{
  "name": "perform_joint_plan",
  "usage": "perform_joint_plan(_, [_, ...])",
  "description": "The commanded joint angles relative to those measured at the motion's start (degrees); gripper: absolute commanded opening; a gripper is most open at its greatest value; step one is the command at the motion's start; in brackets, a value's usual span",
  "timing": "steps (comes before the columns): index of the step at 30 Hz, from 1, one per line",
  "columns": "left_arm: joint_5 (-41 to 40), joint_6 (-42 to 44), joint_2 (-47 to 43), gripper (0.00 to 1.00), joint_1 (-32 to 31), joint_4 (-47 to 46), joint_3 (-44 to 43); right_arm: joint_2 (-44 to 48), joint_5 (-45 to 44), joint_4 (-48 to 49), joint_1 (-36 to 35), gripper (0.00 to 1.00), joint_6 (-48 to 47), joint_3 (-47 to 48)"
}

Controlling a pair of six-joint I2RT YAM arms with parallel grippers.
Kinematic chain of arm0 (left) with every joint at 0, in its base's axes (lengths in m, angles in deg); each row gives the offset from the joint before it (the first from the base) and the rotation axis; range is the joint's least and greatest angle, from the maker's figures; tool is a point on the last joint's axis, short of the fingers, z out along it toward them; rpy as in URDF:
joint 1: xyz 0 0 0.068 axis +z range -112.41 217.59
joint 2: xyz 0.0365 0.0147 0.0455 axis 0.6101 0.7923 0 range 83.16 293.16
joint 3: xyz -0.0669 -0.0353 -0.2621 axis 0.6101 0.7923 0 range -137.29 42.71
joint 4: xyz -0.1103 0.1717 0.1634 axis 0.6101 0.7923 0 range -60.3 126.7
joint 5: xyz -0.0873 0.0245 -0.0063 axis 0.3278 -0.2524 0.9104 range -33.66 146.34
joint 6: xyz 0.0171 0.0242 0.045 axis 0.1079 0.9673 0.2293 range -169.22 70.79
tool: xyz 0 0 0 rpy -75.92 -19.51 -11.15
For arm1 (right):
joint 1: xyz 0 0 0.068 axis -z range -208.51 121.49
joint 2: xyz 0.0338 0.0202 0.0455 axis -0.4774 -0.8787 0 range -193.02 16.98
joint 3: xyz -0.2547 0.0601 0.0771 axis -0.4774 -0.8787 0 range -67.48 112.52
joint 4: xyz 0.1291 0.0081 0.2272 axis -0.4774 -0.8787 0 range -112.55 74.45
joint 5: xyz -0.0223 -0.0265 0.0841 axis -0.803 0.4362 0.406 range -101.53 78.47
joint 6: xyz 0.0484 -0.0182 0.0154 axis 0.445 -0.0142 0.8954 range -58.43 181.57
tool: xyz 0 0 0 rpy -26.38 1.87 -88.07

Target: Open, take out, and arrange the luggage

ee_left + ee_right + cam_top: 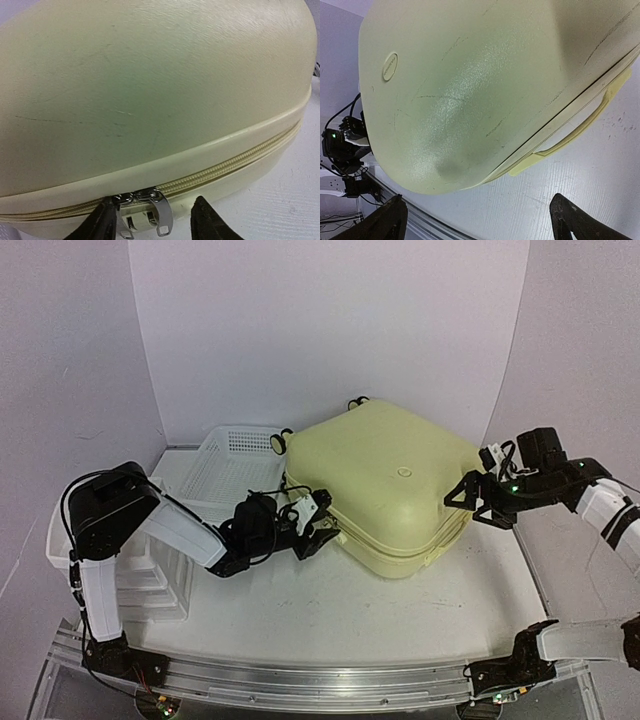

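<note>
The luggage (pixel 390 485), a large pale yellow hard-shell suitcase, lies closed and flat on the table with its wheels at the far side. My left gripper (pixel 322 522) is open at its near-left edge. In the left wrist view the luggage (pixel 150 85) fills the frame, and two metal zipper pulls (pixel 150 212) hang from the zipper seam between my open fingers (pixel 212 222); the left finger touches the left pull. My right gripper (pixel 470 502) is open at the luggage's right side. The right wrist view shows the shell (pixel 470 85) and its side handle (pixel 570 135).
A white mesh basket (pixel 232 465) stands behind the left arm, by the back wall. A white plastic drawer organizer (pixel 150 575) sits at the left edge. A metal rail (pixel 300 685) runs along the table's near edge.
</note>
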Motion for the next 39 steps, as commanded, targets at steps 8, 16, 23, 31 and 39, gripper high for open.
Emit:
perform_joint_plan(8, [6.4,-3.52,3.5,0.32,0.2,-4.74,-4.27,2.02,-1.85,0.72,0.18,0.98,-1.27,-1.07])
perform_joint_plan(16, [4.93,-4.62,2.4,0.41,-1.05,-4.88,-1.3,2.26,-1.63,0.77,0.17,0.98,-1.19,-1.33])
perform_joint_plan(23, [3.01,-6.0,2.62,0.24,-1.38,-4.82,-1.02,2.83,-1.54,0.73,0.17,0.98,-0.99,-1.64])
perform_joint_plan(31, [1.86,-6.18,2.14,0.29,-2.69,-5.05,0.23,3.4,-1.28,0.77,0.16,0.98,-0.58,-2.11])
perform_joint_plan(39, [0.76,-6.43,1.69,0.27,-3.28,-5.4,1.68,3.35,-0.97,0.77,0.16,0.98,-0.66,-2.39])
